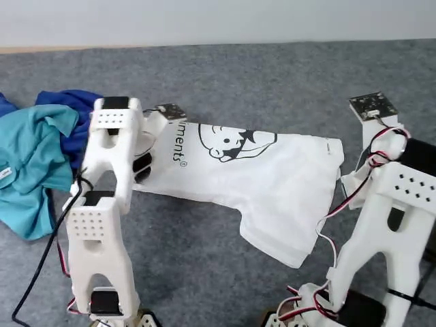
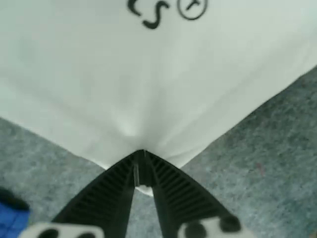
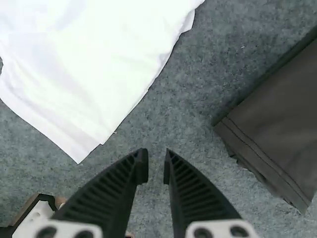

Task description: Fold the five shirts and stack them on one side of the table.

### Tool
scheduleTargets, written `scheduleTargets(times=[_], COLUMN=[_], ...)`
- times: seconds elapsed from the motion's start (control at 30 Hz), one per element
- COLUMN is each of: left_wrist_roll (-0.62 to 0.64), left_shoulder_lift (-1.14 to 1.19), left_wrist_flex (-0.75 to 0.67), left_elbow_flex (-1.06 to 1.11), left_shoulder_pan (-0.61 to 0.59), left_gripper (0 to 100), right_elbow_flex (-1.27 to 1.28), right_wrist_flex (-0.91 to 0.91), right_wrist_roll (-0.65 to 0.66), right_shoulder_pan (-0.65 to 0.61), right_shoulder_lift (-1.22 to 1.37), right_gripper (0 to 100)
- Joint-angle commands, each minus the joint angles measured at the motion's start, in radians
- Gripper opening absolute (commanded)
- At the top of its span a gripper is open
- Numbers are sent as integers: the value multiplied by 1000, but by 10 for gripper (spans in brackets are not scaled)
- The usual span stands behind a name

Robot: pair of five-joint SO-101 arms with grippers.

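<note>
We see left end effector (image 2: 143, 154) pinching the white shirt (image 1: 272, 177), right end effector (image 3: 156, 166) a little spread over the grey surface (image 3: 208, 99)

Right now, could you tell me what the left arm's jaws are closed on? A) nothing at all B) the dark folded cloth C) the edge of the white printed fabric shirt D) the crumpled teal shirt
C: in the left wrist view, the left arm's jaws meet at their tips on the edge of the white printed fabric shirt, with the cloth puckering where it is pinched.
</note>
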Motion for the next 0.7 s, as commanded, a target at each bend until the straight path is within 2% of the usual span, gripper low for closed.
scheduleTargets(times=[0.0, 0.2, 0.37, 0.67], left_wrist_roll=[2, 2, 5, 9], left_shoulder_lift=[-9, -44, -183, -388], left_wrist_flex=[29, 31, 31, 29], left_elbow_flex=[-1, -31, -25, 24], left_shoulder_pan=[-23, -3, 29, 167], left_gripper=[3, 3, 3, 3], right_elbow_flex=[-46, -52, -95, -127], right_wrist_flex=[8, 24, 44, 88], right_wrist_roll=[11, -48, -48, -49], right_shoulder_pan=[8, 7, 7, 15], right_shoulder_lift=[-42, -47, -91, -229], right_gripper=[61, 61, 61, 61])
